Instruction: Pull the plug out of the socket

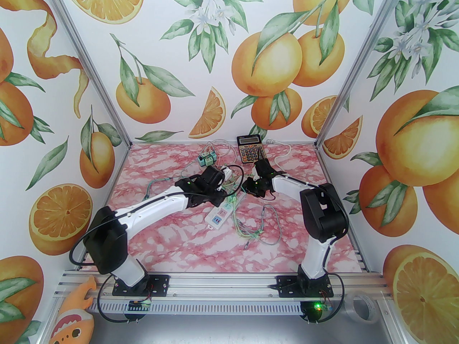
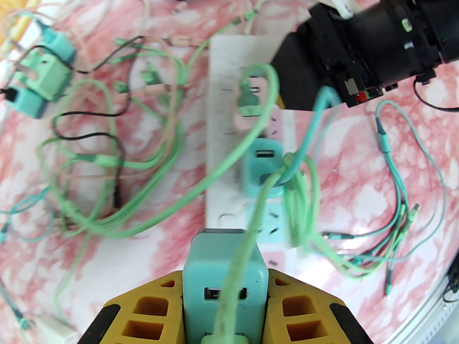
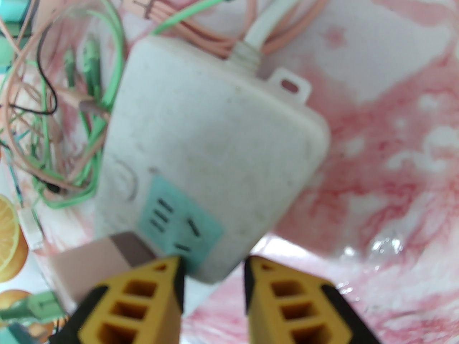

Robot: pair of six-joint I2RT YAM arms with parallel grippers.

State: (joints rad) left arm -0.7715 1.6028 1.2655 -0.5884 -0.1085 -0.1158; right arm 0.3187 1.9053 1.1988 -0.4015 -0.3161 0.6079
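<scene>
Left wrist shows the left gripper (image 2: 224, 280) clamped on the teal plug (image 2: 204, 263), right gripper (image 3: 213, 263) slightly parted, the power strip (image 3: 215, 138) just beyond its tips, so pull straight and steady that strip!

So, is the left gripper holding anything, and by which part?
The teal USB charger plug, clamped by its two side faces between the fingers of the left gripper.

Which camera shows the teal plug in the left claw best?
Left wrist: the teal plug sits close up between the left claw's fingers, green cable draped over its USB port. In the top view it is too small to pick out among the cables. The right wrist view faces the power strip's white end.
</scene>
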